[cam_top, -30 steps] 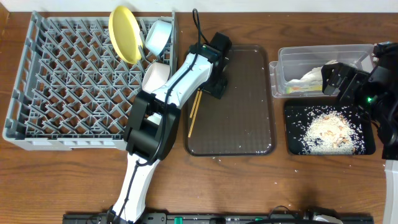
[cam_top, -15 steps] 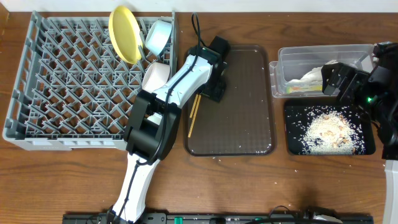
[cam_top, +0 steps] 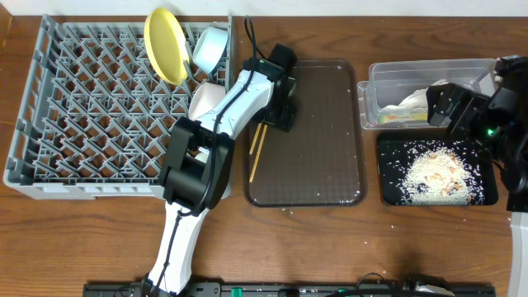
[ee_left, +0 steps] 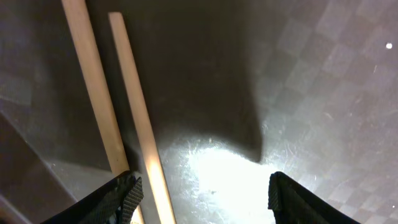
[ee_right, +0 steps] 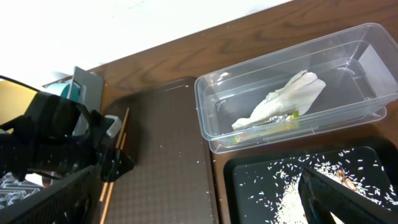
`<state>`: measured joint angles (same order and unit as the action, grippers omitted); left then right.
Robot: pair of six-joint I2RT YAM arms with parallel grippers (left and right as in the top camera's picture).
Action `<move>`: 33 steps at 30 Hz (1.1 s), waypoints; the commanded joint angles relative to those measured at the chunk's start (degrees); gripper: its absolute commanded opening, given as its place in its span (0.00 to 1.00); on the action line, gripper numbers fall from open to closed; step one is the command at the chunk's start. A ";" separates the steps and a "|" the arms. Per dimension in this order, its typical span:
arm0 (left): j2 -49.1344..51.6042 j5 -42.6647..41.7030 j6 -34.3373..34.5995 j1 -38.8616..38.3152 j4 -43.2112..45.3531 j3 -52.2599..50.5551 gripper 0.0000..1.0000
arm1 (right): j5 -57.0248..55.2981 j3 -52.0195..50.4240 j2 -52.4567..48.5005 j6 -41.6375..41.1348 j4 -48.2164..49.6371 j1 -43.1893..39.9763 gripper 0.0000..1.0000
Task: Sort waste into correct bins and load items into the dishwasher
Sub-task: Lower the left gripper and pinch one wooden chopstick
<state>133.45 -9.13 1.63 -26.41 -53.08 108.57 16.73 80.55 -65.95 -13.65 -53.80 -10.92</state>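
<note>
Two wooden chopsticks lie along the left side of the brown tray. My left gripper is open just above their far end. In the left wrist view the chopsticks run by the left finger of that gripper. The grey dish rack holds a yellow plate, a light blue bowl and a small white cup. My right gripper is open and empty over the bins.
The clear tub holds the white napkin and the green-yellow wrapper. The black tray in front of it holds rice crumbs. A few crumbs lie on the wooden table.
My left gripper has shifted a little to the left, closer over the chopsticks. The right arm has not moved.
</note>
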 commanded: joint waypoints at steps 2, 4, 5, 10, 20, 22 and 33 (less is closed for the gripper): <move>2.47 -2.86 0.61 0.26 0.74 -0.35 0.69 | 0.20 0.33 -0.04 -0.68 -0.04 -0.59 0.99; 2.54 -3.37 0.59 0.31 0.98 -0.35 0.69 | 0.20 0.33 -0.04 -0.70 -0.04 -0.59 0.98; 2.54 -3.54 0.59 0.37 1.03 -0.35 0.69 | 0.20 0.33 -0.04 -0.70 -0.04 -0.59 0.99; 2.54 -3.28 0.57 0.22 0.72 -0.35 0.65 | 0.20 0.33 -0.04 -0.70 -0.04 -0.59 0.99; 2.54 -2.82 0.61 -0.28 -1.25 -0.35 0.36 | 0.20 0.33 -0.04 -0.70 -0.04 -0.59 0.99; 2.54 -2.84 0.61 -0.28 -1.22 -0.35 0.26 | 0.20 0.33 -0.04 -0.68 -0.04 -0.59 0.99; 1.33 -2.86 0.85 -0.28 -2.64 1.14 0.08 | 0.20 0.33 -0.04 -0.70 -0.04 -0.59 0.99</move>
<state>134.54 -11.90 2.37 -26.48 -55.22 108.66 16.73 80.55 -65.95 -13.67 -53.80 -10.92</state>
